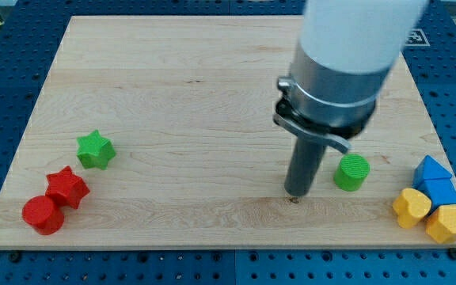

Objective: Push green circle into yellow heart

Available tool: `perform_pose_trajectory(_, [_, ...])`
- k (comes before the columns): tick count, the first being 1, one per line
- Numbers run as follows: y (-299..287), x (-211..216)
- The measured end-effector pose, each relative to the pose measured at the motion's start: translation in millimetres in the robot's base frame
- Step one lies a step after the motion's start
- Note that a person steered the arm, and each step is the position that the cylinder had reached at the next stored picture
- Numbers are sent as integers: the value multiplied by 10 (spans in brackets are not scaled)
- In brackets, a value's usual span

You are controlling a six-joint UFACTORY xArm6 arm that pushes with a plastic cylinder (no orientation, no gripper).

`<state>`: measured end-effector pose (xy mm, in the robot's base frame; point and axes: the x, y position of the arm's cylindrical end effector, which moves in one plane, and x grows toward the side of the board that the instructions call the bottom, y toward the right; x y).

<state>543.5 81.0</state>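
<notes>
The green circle (351,172) sits on the wooden board (172,95) at the lower right. The yellow heart (412,207) lies further right, near the board's bottom right corner. My tip (294,195) rests on the board just left of the green circle, a small gap away and slightly lower in the view. The arm's white and grey body (347,55) rises above it toward the view's top.
A blue block (435,179) sits above and right of the yellow heart, and a yellow hexagon (448,223) sits at its lower right. At the lower left are a green star (95,150), a red star (67,188) and a red cylinder (43,214).
</notes>
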Motion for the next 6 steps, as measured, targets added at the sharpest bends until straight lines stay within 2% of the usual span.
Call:
perform_pose_trajectory(1, [192,-216])
perform_pose_trajectory(5, [1025,-104])
perform_pose_trajectory(6, [1061,-177])
